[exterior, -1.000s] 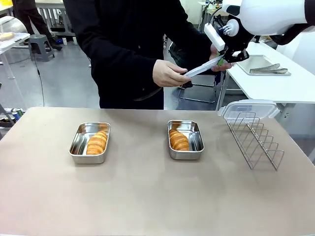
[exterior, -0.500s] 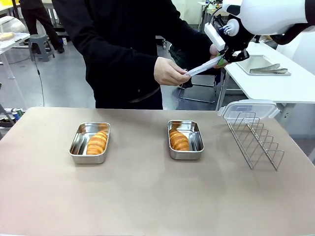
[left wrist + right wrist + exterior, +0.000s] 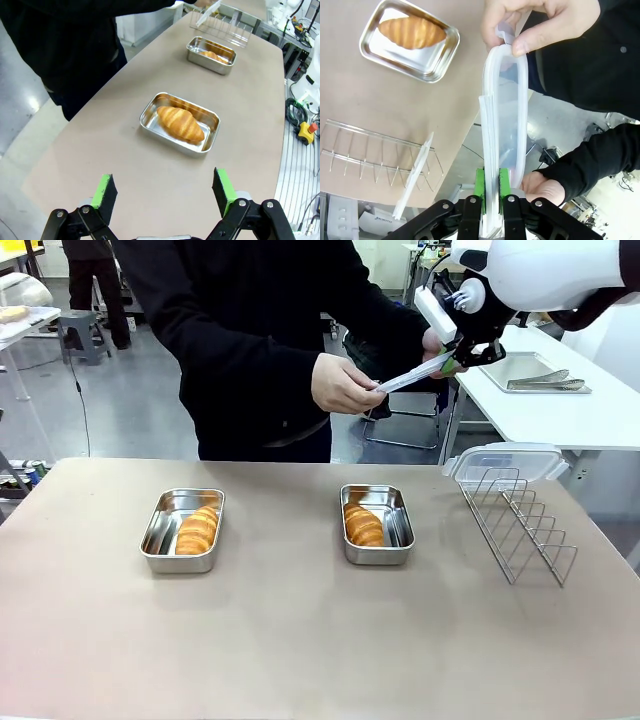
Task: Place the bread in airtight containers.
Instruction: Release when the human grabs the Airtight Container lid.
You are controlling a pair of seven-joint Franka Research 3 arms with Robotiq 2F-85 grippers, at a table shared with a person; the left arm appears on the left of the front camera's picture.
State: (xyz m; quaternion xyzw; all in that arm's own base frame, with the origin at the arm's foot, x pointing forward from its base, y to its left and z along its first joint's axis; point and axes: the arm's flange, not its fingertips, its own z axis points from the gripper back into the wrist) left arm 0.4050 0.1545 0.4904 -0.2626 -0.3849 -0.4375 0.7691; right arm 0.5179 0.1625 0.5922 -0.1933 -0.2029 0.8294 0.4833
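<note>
As its pan point(image 3: 163, 528) runs front-to-back, the left croissant point(image 3: 197, 530) lies lengthwise.

On the table point(image 3: 300, 660), the left pan point(image 3: 160, 527) holds one croissant point(image 3: 197, 530); the right pan point(image 3: 401, 526), well apart, holds another croissant point(image 3: 362, 526). Farther right stands a rack point(image 3: 520, 525), a lid point(image 3: 500, 457) leaning behind it. A second lid point(image 3: 410, 376) is in the air behind the right pan, between a person's hand point(image 3: 340, 385) and the right gripper point(image 3: 455, 360).
</note>
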